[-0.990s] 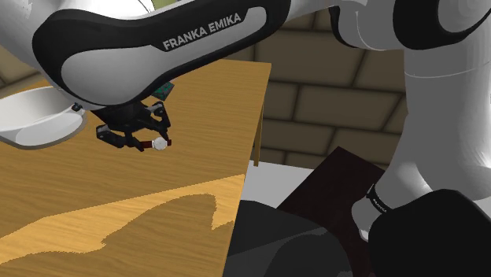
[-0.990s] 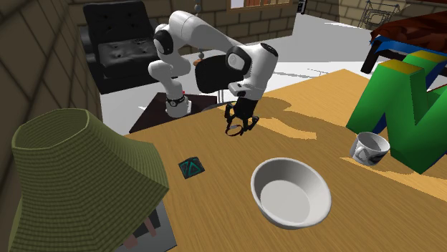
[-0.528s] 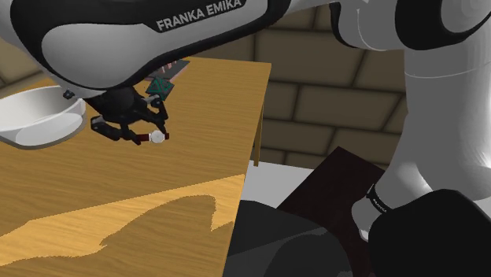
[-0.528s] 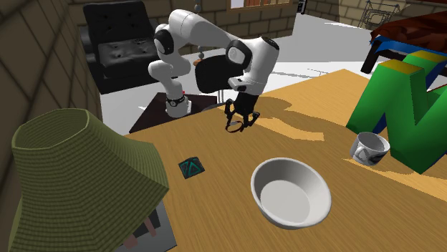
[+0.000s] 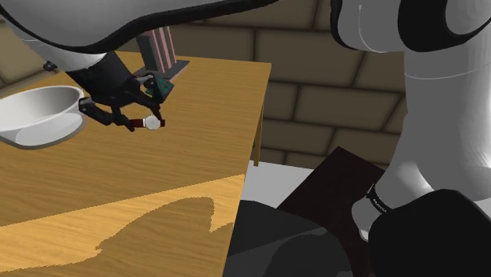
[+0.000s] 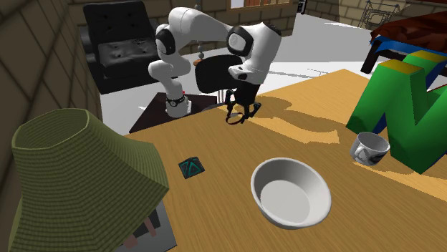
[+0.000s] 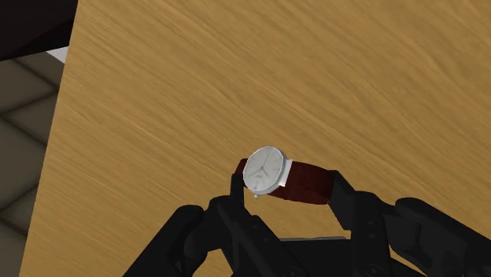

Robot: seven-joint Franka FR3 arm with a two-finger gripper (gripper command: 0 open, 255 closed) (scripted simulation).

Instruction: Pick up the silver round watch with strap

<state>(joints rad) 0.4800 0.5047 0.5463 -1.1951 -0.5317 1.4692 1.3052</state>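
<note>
The watch (image 7: 271,173) has a round silver case with a white dial and a dark red-brown strap. My black gripper (image 7: 287,189) is shut on the watch, clasping its strap between both fingers, well above the wooden table (image 7: 197,86). In the shoulder view the gripper (image 5: 140,120) holds the watch (image 5: 153,123) in the air over the table, near the white bowl (image 5: 35,114). Seen from the second exterior view, the gripper (image 6: 241,116) hangs with the watch (image 6: 235,119) above the table's far edge.
A white bowl (image 6: 290,192), a small dark green square item (image 6: 191,167), a patterned cup (image 6: 370,148) and a big green block (image 6: 408,107) stand on the table. A green woven lampshade (image 6: 75,179) fills the near left. The table's edge (image 5: 256,134) drops to the floor.
The gripper has risen with the watch clasped in it, lifting farther above the table and shifting slightly toward the shoulder view's left. The bowl now shows more fully.
</note>
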